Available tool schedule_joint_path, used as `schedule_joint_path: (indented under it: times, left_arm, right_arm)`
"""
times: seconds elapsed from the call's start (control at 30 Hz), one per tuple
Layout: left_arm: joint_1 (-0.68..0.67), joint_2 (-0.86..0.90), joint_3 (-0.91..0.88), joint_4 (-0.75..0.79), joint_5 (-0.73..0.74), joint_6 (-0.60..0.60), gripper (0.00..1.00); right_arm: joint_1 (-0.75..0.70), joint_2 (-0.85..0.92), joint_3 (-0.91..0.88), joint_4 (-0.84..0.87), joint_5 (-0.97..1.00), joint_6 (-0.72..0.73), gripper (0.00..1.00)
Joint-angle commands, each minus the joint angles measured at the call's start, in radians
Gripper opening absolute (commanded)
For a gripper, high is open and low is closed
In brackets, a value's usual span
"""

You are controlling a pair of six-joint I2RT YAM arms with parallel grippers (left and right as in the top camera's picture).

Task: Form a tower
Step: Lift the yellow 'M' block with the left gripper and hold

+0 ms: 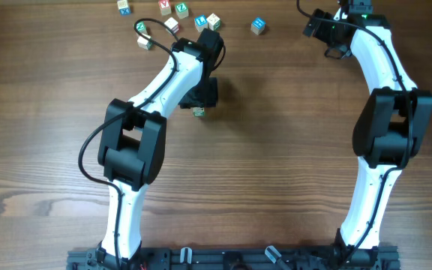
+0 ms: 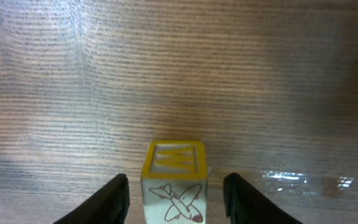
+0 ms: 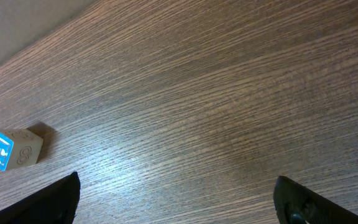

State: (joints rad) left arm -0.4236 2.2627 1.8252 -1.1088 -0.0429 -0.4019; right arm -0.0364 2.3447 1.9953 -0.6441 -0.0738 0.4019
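A pale wooden cube [image 2: 174,160] with a yellow-framed side and an aeroplane drawing on its top stands between the fingers of my left gripper [image 2: 176,178]. There is a gap on each side, so the gripper is open and not touching it. The frame edge cuts off the cube's lower part, so I cannot tell whether it tops a tower. From above, this cube [image 1: 199,112] peeks out just below the left gripper [image 1: 202,100] near the table's middle. My right gripper [image 3: 176,179] is wide open over bare wood at the far right [image 1: 315,27].
Several loose letter cubes [image 1: 181,9] lie scattered along the far edge behind the left arm. A single blue-faced cube [image 3: 14,148] lies left of the right gripper, also visible from above [image 1: 257,25]. The table [image 1: 276,150] is dark wood.
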Motion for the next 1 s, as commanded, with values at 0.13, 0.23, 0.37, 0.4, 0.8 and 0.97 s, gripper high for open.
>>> schedule_joint_path:
  times: [0.13,0.23,0.37,0.4,0.8,0.97]
  left_arm:
    - [0.005,-0.039,-0.010,-0.031,0.024,0.004,0.47]
    - [0.005,-0.039,-0.016,-0.038,0.024,0.004,0.46]
    - [0.000,-0.039,-0.028,-0.037,0.057,0.001,0.41]
    - [-0.002,-0.039,-0.028,-0.024,0.048,0.002,0.38]
    - [0.003,-0.039,-0.028,0.016,0.006,0.002,0.28]
    - [0.003,-0.039,-0.028,0.013,0.005,0.002,0.44]
  right_arm:
    - [0.003,-0.039,0.001,0.003,0.005,-0.009,1.00]
    - [0.003,-0.039,0.001,0.003,0.005,-0.009,1.00]
    - [0.003,-0.039,0.001,0.003,0.005,-0.009,1.00]
    - [0.003,-0.039,0.001,0.003,0.005,-0.009,1.00]
    - [0.003,-0.039,0.001,0.003,0.005,-0.009,1.00]
    - [0.003,-0.039,0.001,0.003,0.005,-0.009,1.00]
